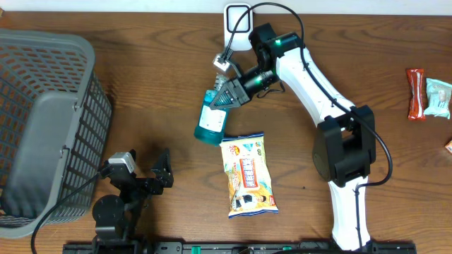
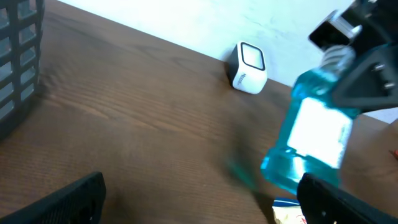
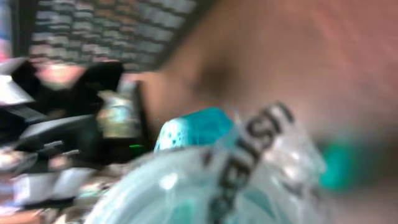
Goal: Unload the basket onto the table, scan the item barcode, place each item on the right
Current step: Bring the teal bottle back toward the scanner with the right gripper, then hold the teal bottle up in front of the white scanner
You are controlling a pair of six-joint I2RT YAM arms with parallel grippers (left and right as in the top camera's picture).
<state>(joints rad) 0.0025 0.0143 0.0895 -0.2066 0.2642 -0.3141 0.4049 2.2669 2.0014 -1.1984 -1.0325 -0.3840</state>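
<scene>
The brown wood-grain worktop (image 1: 141, 106) carries a grey slatted basket (image 1: 92, 134) at its left edge. The white right arm (image 1: 311, 77) reaches across from the right, and its claw (image 1: 224, 95) is clamped on the neck end of a blue mouthwash bottle (image 1: 212, 123). The bottle slants down to the left, between the white scanner (image 1: 238, 21) at the far edge and a printed snack bag (image 1: 247, 175) lying flat just beside its base. Whether the base touches the wood I cannot tell.

The bottle's white label (image 2: 320, 134) is too blurred to read. The right wrist view shows smeared dark letters that look like "LIST". The bag's print is illegible.

The left claw (image 2: 200, 180) sits near the basket, fingers wide apart and empty. A red wrapper (image 1: 416, 94) and a pale one (image 1: 438, 97) lie at the far right.
</scene>
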